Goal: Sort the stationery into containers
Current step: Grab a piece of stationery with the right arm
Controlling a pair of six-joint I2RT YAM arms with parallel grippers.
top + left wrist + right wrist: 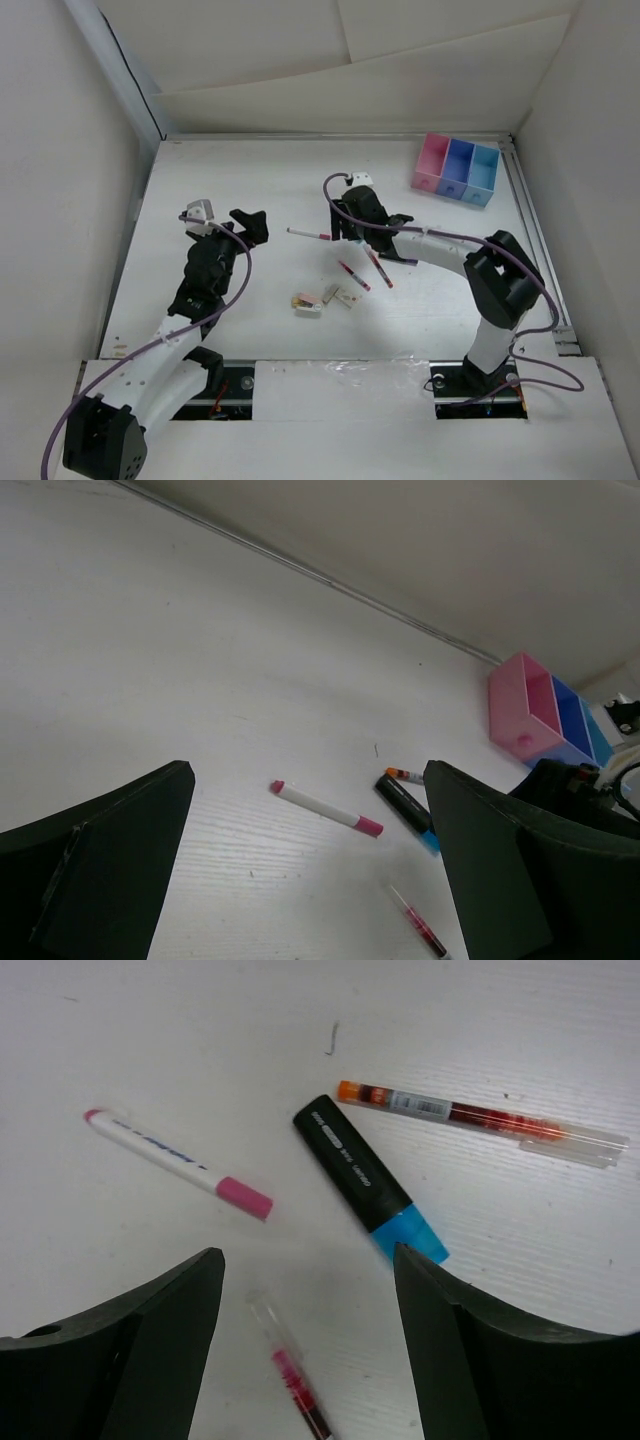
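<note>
Both arms (150,362) show white links (440,249), black joints (505,278), purple cables (246,272).

White pen w/ pink cap (178,1163), black highlighter w/ blue cap (368,1178), clear red pen (480,1118) lie flat, apart. Beige eraser blocks (308,302) clustered. Pink/blue/lt-blue bins (456,168) far right.

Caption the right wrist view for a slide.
Right wrist view: open jaws above a white pink-ended marker, a black blue-capped highlighter, an orange-tipped clear pen and a red-ink pen.
</note>
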